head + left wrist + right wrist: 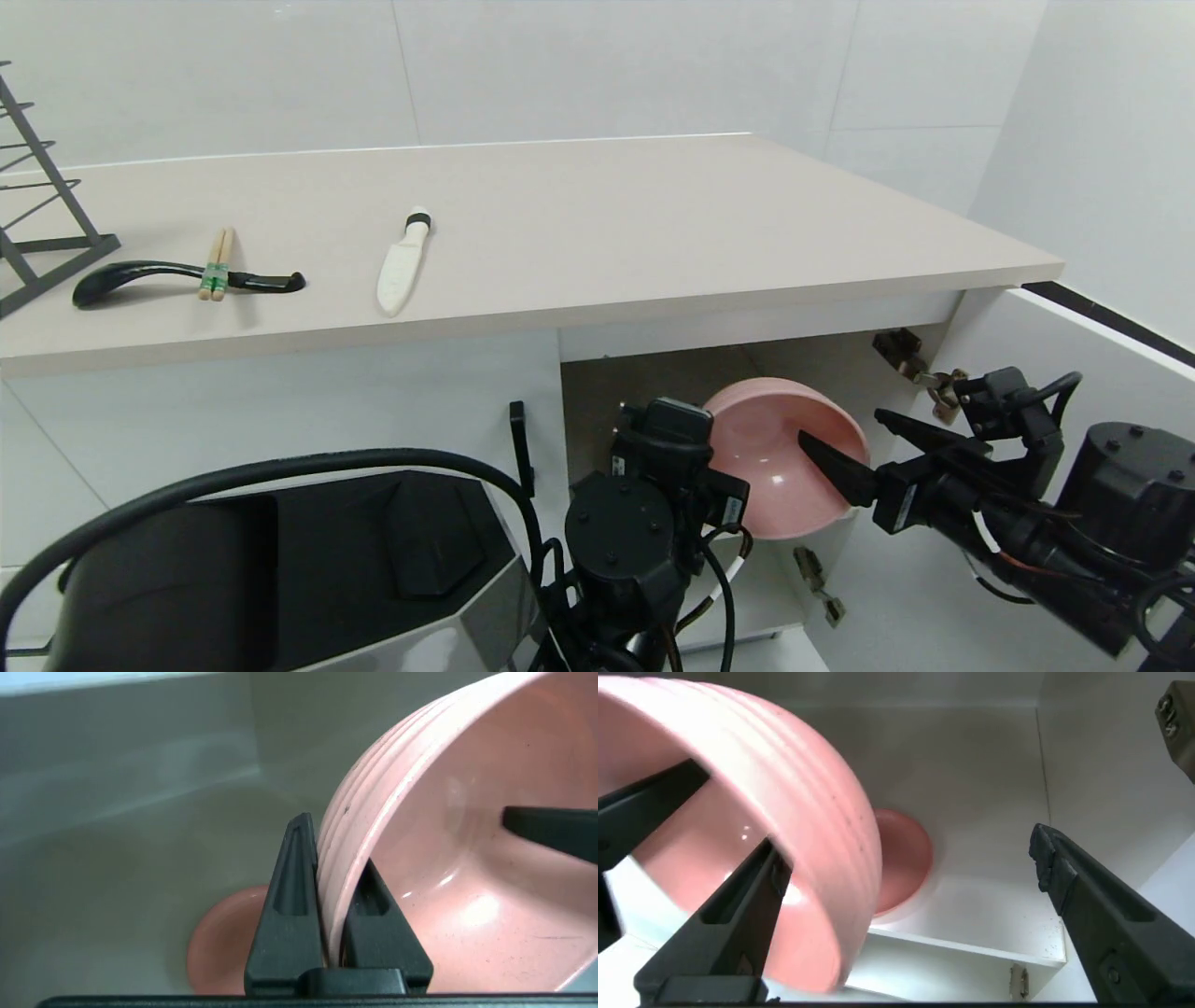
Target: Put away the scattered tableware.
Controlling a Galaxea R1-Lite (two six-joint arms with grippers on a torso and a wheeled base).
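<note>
while the left gripper (333, 859) pinches the rim of the pink bowl (775, 439), one finger against the ribbed outside wall and the other pressed inside, the bowl hangs tilted on its side in front of the open cabinet (644, 373). its mouth faces the near right, and the grip sits on its left rim. it touches no surface in the head view.

the right gripper (840, 425) is spread wide at the bowl's right side. one finger reaches across the mouth of the bowl and the other stands outside the rim, so the rim lies between them. i cannot tell whether either finger touches it.

behind the bowl a flat pink dish (906, 859) lies on the cabinet shelf (980, 917), close to the front edge. the cabinet door (1027, 345) stands swung open on the right, its hinges bare.

on the counter (653, 215) above, toward the left, lies a black spoon (103, 283) with a pair of wooden chopsticks (217, 261) resting across its handle. a white knife (400, 271) lies to their right, apart from them, its tip toward the near edge. a dark wire rack (47, 210) stands at the far left of the counter.
</note>
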